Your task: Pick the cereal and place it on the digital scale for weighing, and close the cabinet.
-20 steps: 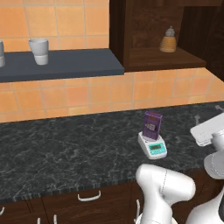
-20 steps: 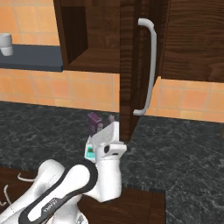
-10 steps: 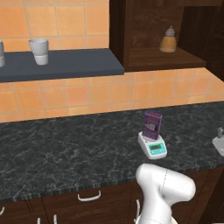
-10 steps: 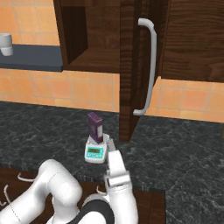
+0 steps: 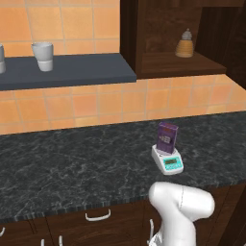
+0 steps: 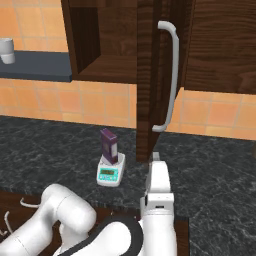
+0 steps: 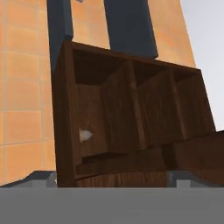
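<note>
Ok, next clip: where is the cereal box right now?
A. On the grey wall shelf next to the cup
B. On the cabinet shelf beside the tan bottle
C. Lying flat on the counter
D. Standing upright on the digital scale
D: the cereal stands upright on the digital scale on the counter, while the cabinet door is open.

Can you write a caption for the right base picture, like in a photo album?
The cereal stands on the digital scale while the cabinet door hangs open.
</note>
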